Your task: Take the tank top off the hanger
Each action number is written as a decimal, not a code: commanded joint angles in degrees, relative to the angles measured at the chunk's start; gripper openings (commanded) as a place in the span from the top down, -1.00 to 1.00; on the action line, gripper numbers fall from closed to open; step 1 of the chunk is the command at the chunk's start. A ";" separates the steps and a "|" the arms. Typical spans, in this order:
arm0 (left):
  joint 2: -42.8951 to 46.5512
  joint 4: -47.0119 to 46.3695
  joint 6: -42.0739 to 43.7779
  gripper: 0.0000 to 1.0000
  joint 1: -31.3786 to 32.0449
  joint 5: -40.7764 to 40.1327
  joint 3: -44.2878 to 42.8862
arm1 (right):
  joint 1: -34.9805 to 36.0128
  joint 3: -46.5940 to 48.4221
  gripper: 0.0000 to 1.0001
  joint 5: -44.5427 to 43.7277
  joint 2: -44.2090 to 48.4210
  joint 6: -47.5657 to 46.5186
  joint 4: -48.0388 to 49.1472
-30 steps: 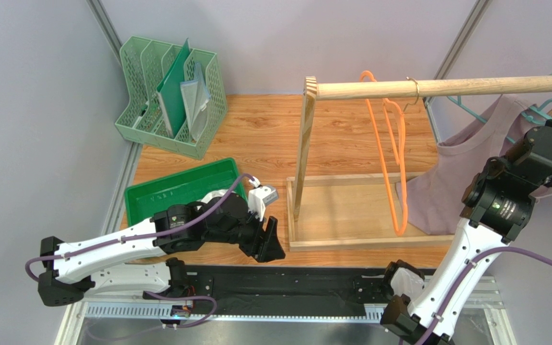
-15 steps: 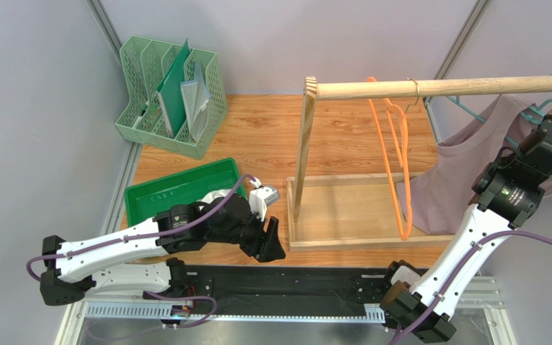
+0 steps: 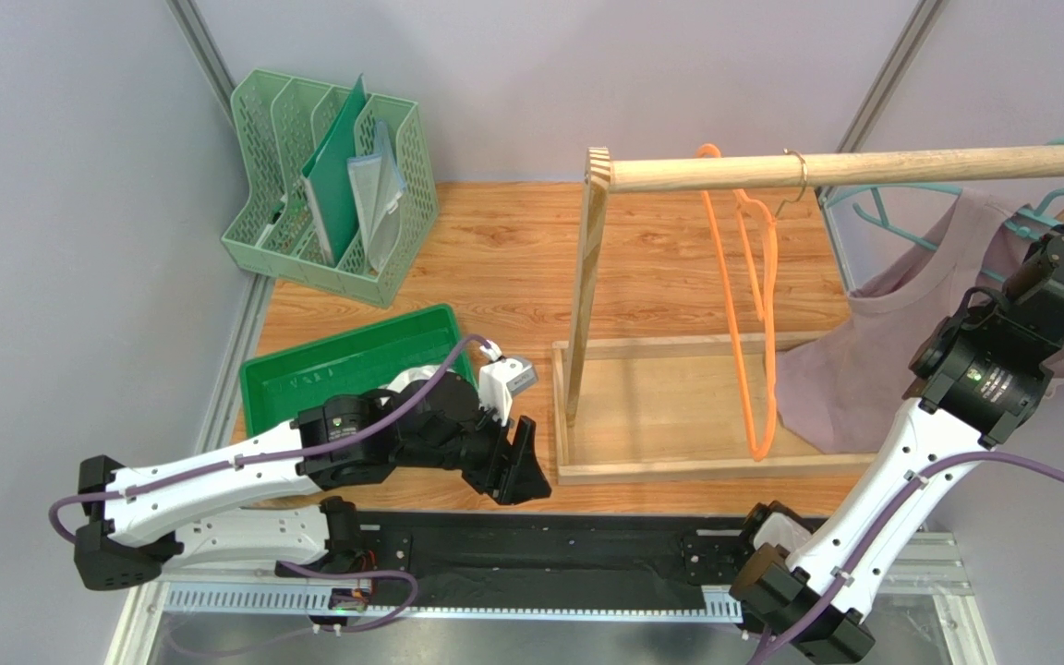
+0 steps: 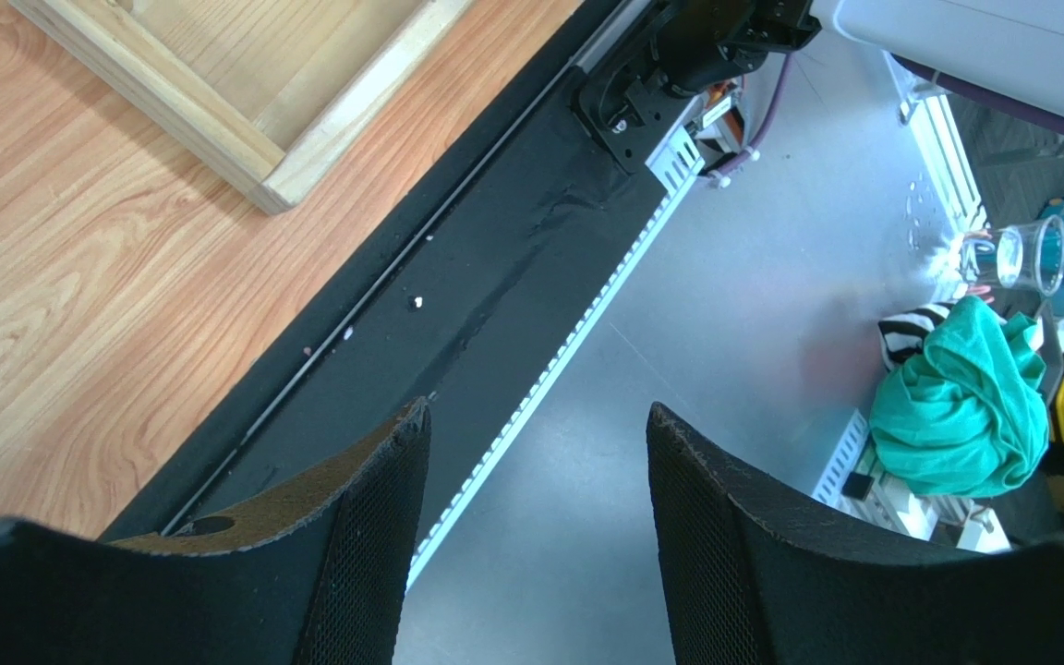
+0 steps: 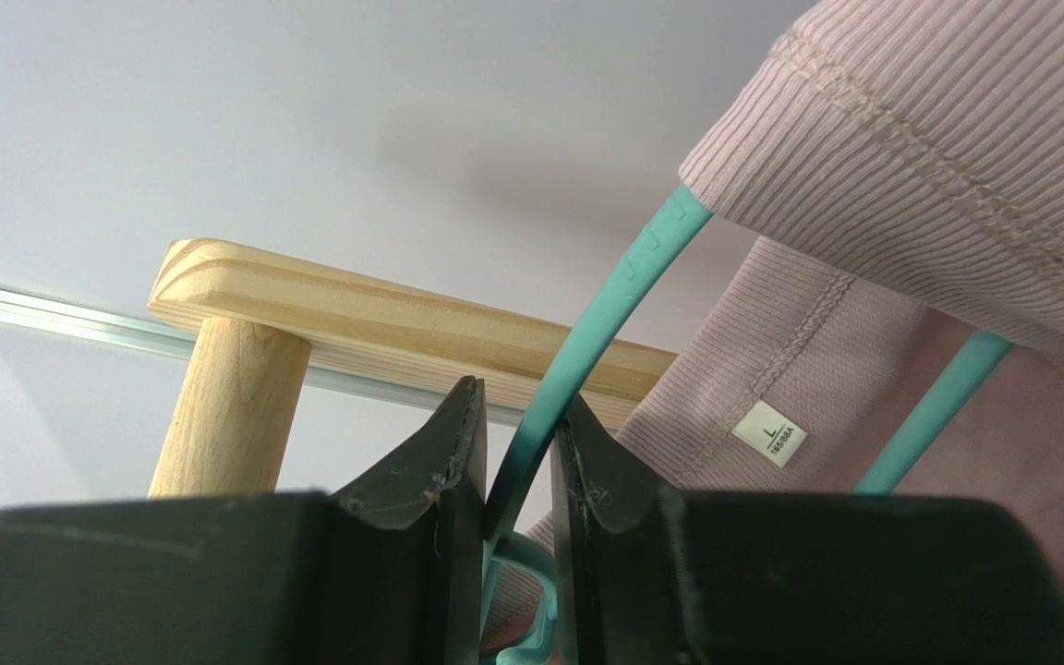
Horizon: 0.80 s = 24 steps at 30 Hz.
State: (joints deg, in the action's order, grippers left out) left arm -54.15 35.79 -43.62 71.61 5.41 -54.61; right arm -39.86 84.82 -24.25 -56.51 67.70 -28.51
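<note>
Since 1 s ago: R arm has swung up and outward, and R gripper now sits higher, close under the far end of the rod. Tank top got tugged along, so its edge toward rack centre sits slightly further out. Orange hanger has swung a little. L arm hasn't shifted.

R gripper: fingers pinched on the wire of the teal hanger, 1 finger each side, no gap showing in the wrist view. The wire rises from between the tips and slips under a ribbed strap of the top just above and beside them. Size tag "L" shows on the fabric beside the gripper. Rod and the rack's end post are just behind the fingertips.

Task item: top is on the teal hanger, not yet off. It drapes down from the gripper toward rack centre. The hanger's hook is over the rod, above the gripper.

Why held so, as I read it: gripping the wire rather than the cloth gives control of the hanger. It can then be steadied, tilted or lifted off the rod end so a strap can slide free.

L gripper: fingers spread, nothing between them. It's low over the table's near edge, beside the rack base, green tray behind it. It's well apart from the top, so prob. parked until R presents the garment.

Risk: thin wire could twist in the pinch, and a strap may snag on the hanger's shoulder.
</note>
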 commanded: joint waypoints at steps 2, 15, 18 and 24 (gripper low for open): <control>2.29 -0.46 0.55 -0.29 0.19 -0.84 0.56 | 0.13 1.84 1.00 5.00 0.87 -0.99 -1.54; 7.21 0.86 1.34 -0.29 0.19 -0.84 1.61 | 0.13 6.59 1.00 13.00 4.73 8.41 -9.19; 9.23 0.86 1.08 -0.29 0.19 -0.75 2.49 | 0.13 9.04 1.00 11.69 5.71 8.06 -11.47; 12.75 0.86 1.34 -0.29 0.19 -0.84 4.16 | 0.13 9.84 1.00 14.49 6.15 12.79 -12.62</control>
State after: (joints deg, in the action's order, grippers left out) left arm -43.22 36.51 -43.27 71.61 4.49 -51.13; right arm -39.83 92.05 -13.17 -51.07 75.79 -42.22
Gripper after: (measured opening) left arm 0.644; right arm 0.128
